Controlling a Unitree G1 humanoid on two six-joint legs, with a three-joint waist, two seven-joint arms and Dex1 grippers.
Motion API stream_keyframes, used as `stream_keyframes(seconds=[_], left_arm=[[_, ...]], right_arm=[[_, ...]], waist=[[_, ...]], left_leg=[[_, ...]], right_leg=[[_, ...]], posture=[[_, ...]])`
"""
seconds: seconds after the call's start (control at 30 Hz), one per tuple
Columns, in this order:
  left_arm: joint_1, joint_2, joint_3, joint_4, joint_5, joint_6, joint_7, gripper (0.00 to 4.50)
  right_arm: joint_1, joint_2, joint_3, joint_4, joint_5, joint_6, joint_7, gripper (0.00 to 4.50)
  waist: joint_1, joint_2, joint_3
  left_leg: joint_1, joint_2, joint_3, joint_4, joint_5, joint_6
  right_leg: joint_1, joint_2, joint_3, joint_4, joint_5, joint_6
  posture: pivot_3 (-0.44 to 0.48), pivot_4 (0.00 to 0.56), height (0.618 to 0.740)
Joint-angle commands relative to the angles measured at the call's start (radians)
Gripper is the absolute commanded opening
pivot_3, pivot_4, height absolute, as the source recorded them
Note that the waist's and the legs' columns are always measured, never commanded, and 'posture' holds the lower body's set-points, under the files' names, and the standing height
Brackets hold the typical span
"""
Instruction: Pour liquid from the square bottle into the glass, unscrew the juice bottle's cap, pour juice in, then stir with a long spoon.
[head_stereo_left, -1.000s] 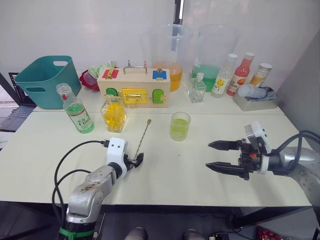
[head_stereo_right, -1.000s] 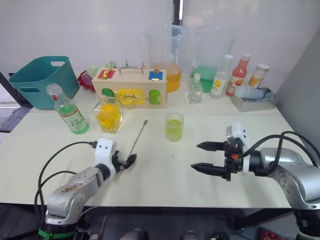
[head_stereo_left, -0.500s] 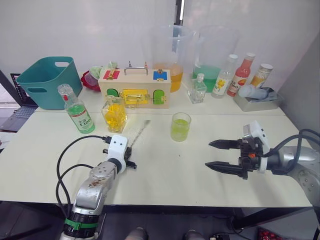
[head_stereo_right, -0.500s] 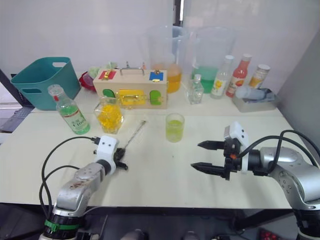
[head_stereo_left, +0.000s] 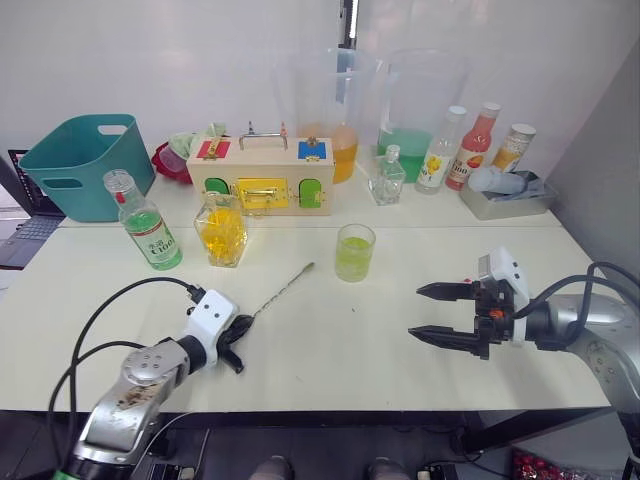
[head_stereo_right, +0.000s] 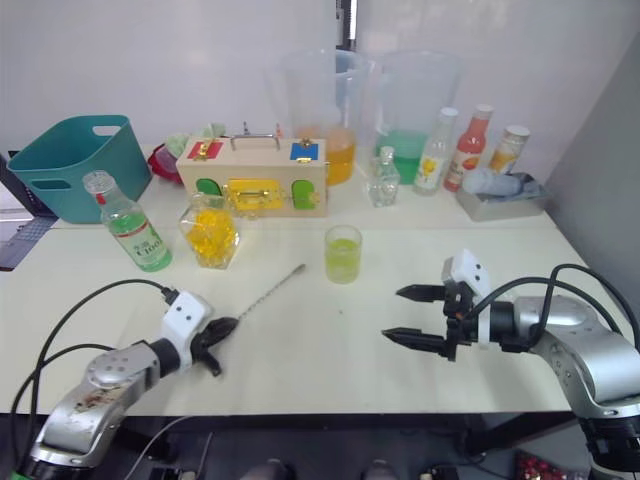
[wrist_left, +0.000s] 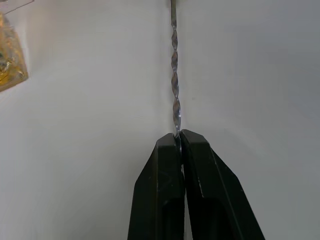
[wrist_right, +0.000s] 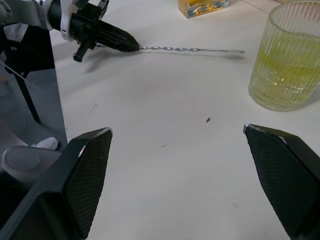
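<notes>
Table (head_stereo_left: 330, 350) cream, white wall behind, left gripper (wrist_left: 178, 142) fingers pinching long spoon (head_stereo_left: 283, 290), right gripper (head_stereo_left: 432, 312) wide apart, prob. empty.

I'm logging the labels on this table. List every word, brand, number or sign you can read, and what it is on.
Nothing reads with certainty.
Green bottle: white label with dark print, too blurred to read.
Yellow-flower bottle: label print too small to read.
Red bottle: label too small to read.
Orange bottle: label too small to read.
Wooden box: coloured latches and doors, no text seen.
</notes>
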Motion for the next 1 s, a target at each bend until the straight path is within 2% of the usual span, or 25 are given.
stream_keyframes(seconds=[0.03, 0.27, 0.47, 0.57, 0.73, 0.87, 1.0], left_arm=[[0.004, 0.037, -0.006, -0.004, -0.007, -0.074, -0.089, 0.02], [-0.049, 0.076, -0.045, 0.105, 0.075, -0.133, -0.120, 0.02], [-0.026, 0.107, -0.016, 0.104, 0.025, -0.139, -0.204, 1.96], [-0.061, 0.145, -0.003, 0.091, -0.033, -0.045, -0.268, 2.93], [-0.197, 0.182, -0.010, 0.125, -0.108, 0.128, -0.321, 2.93], [-0.239, 0.225, -0.082, 0.133, -0.079, 0.118, -0.396, 2.93], [-0.277, 0.229, -0.146, 0.221, -0.012, 0.074, -0.404, 2.93]], right_arm=[[0.001, 0.011, -0.013, -0.021, 0.001, -0.021, -0.013, 4.50], [0.021, 0.020, -0.027, -0.043, -0.015, -0.027, -0.055, 4.50], [0.023, 0.021, -0.029, -0.055, -0.013, -0.028, -0.074, 4.50], [0.020, 0.022, -0.030, -0.060, -0.010, -0.025, -0.083, 4.50], [0.014, 0.038, -0.026, -0.066, -0.004, -0.020, -0.104, 4.50], [0.016, 0.049, -0.023, -0.077, -0.005, -0.018, -0.118, 4.50], [0.019, 0.062, -0.021, -0.092, -0.006, -0.015, -0.142, 4.50]], waist=[[0.003, 0.000, 0.000], [0.004, 0.000, 0.000], [-0.003, 0.000, 0.000], [-0.002, 0.000, 0.000], [0.001, -0.001, 0.001], [-0.006, -0.001, 0.001], [-0.008, -0.001, 0.001]], left_leg=[[0.000, 0.000, 0.000, 0.000, 0.000, 0.000], [0.000, 0.000, 0.000, 0.000, 0.000, 0.000], [0.000, 0.001, 0.000, -0.001, 0.000, 0.000], [0.000, 0.001, 0.000, -0.001, 0.000, 0.000], [-0.001, 0.000, -0.001, -0.001, 0.000, 0.000], [-0.001, 0.000, -0.001, -0.001, -0.001, 0.001], [-0.001, 0.001, 0.000, -0.002, -0.001, 0.002]], right_leg=[[0.000, 0.000, 0.000, 0.000, 0.000, 0.000], [0.000, 0.000, 0.000, -0.002, 0.000, 0.000], [0.000, 0.000, 0.000, -0.002, 0.001, 0.000], [0.000, 0.000, 0.000, -0.003, 0.001, 0.000], [0.001, 0.000, -0.001, -0.003, 0.001, 0.000], [0.000, 0.001, -0.001, -0.004, 0.001, 0.000], [0.000, 0.002, 0.000, -0.004, 0.001, 0.000]], posture=[[0.000, 0.150, 0.740], [0.000, 0.150, 0.740], [0.000, 0.150, 0.740], [0.000, 0.150, 0.740], [0.000, 0.150, 0.740], [0.000, 0.150, 0.740], [0.000, 0.150, 0.740]])
